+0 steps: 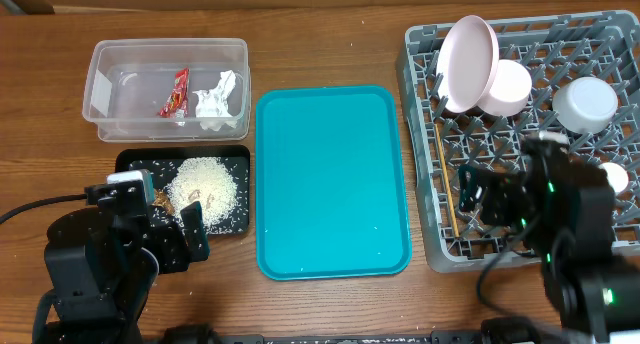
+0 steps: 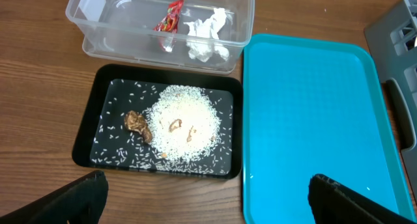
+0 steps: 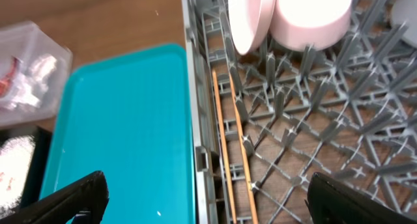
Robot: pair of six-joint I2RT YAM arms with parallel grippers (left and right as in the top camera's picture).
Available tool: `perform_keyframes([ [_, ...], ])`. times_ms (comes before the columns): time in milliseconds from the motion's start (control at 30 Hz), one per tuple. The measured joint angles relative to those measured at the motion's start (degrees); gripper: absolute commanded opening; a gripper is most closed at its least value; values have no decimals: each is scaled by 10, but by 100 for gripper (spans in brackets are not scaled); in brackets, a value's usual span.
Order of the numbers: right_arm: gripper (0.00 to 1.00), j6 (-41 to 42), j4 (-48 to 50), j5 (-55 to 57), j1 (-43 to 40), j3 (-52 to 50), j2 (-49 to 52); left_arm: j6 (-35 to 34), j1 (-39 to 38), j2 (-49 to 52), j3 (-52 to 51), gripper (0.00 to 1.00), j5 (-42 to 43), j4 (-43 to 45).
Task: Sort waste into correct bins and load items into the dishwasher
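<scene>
1. Left gripper (image 2: 207, 185): jaws spread wide, nothing in them. The black tray (image 2: 85, 129) sits just ahead, more toward the left finger, not touching.
2. Clear tub (image 1: 100, 84), back left: red wrapper (image 1: 178, 92) and white napkin (image 1: 217, 97) side by side inside.
3. The black tray, right in front of the tub, holds a rice (image 2: 186, 123) pile plus scattered grains, with the brown lump (image 2: 137, 122) at the pile's left edge.
4. Teal tray (image 1: 330, 184) sits in the middle.
5. Right gripper (image 3: 205, 185): also wide open and empty, over the dish rack (image 1: 420, 134)'s left side. The chopsticks (image 3: 225, 139) lie flat in the rack between its fingers.
6. Also in the rack: plate (image 1: 470, 59) on edge, smaller dish (image 1: 505, 87) against it, bowl (image 1: 585, 104), cup (image 1: 612, 176).
</scene>
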Motion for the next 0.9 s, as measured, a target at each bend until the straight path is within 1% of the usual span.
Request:
perform_keyframes([
  [200,100,-1,97,12,0,-101,-120,0,0,0,0,100,0,0],
  [300,100,0,183,14,0,-170,-169,0,0,0,0,100,0,0],
  [467,100,0,288,14,0,-261,-252,0,0,0,-1,100,0,0],
  [667,100,0,372,14,0,-363,-365,0,0,0,-1,100,0,0],
  [733,100,1,405,14,0,-396,-395,0,0,0,-1,100,0,0],
  [800,100,0,467,14,0,-437,-420,0,0,0,-1,100,0,0],
  [900,100,0,542,14,0,-480,-425,0,0,0,-1,100,0,0],
])
